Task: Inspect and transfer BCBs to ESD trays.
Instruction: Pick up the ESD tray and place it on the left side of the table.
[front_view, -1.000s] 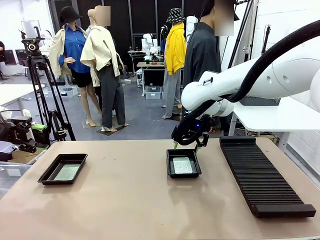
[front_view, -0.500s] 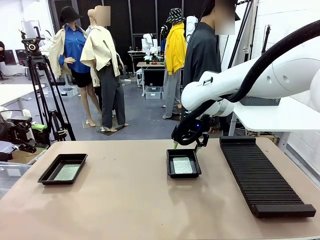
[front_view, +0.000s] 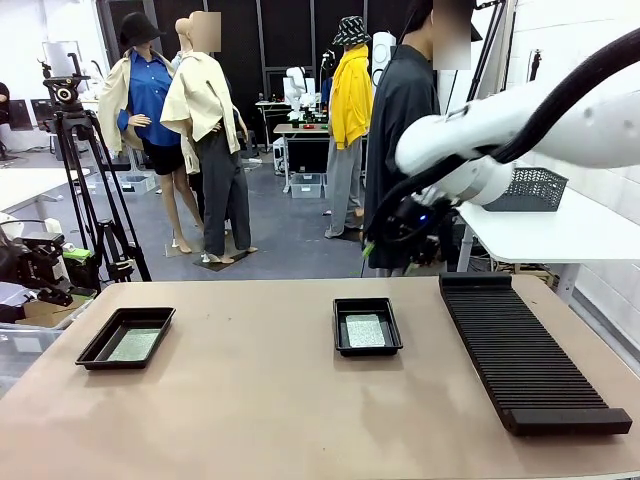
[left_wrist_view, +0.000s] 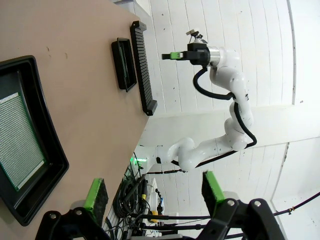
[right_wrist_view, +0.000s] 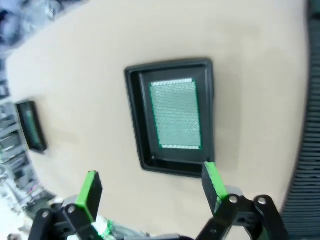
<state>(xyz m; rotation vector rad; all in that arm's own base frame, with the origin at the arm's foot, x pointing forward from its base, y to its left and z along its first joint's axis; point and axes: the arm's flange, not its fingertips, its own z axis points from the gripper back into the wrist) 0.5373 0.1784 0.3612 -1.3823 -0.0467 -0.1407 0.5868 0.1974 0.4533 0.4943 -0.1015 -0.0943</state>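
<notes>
Placement step appears complete: 1 BCB (front_view: 365, 330) lies in each ESD tray (front_view: 340, 345). Right end effector (front_view: 395, 240), spread and empty, hangs at the tray's 1 o'clock; next likely withdrawal up and away.

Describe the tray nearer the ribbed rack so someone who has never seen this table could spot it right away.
Start at the long black ribbed rack along the table's right side. Just to its left, near the middle of the table, sits a shallow black tray holding one green board. The other tray also holds a board but lies far off by the left edge.
</notes>
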